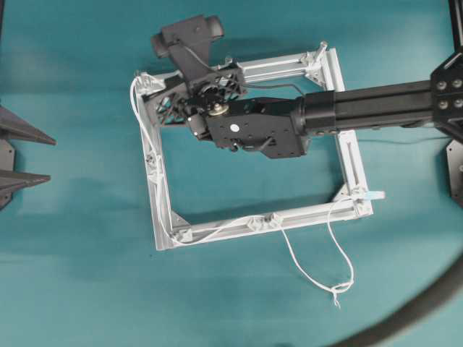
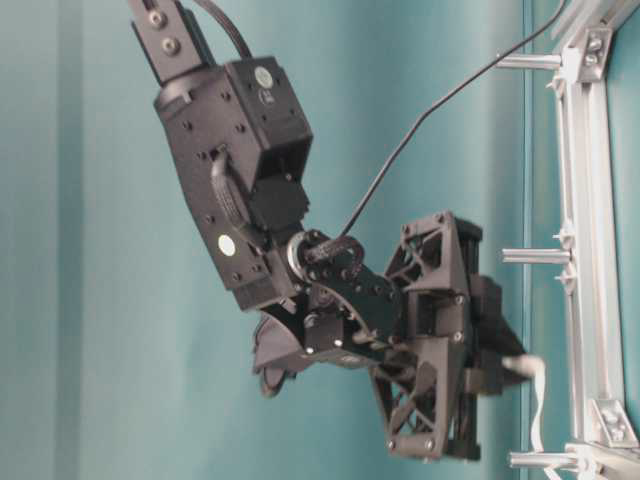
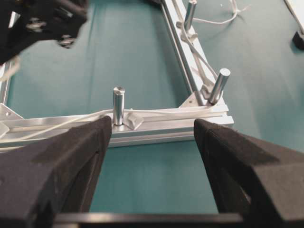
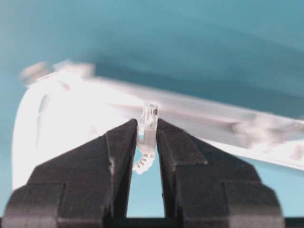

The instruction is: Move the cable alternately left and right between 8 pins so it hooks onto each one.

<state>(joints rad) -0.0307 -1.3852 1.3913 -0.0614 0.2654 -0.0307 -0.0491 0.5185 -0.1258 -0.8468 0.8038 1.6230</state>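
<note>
- The right gripper (image 4: 147, 137) is closed on the clear plug (image 4: 149, 124) at the end of the cable (image 1: 148, 148); the plug sits upright, pinched between the two black fingers (image 4: 116, 156).
- Seen from overhead, the right arm reaches across the frame (image 1: 333, 69) from the right, and its gripper (image 1: 160, 101) is over the frame's upper left corner.
- The cable runs from that corner down the frame's left bar, along the bottom bar past the pins (image 1: 255, 224) there, then loops out onto the teal table (image 1: 72, 289) to a knot (image 1: 336, 289) and returns to the lower right corner.
- The left gripper (image 3: 152, 137) is wide open, holding nothing, its fingers (image 3: 76, 156) apart at the left of the frame.
- In the left wrist view, a pin (image 3: 118, 105) stands upright on the nearest bar with the cable (image 3: 156, 113) against its base.
</note>
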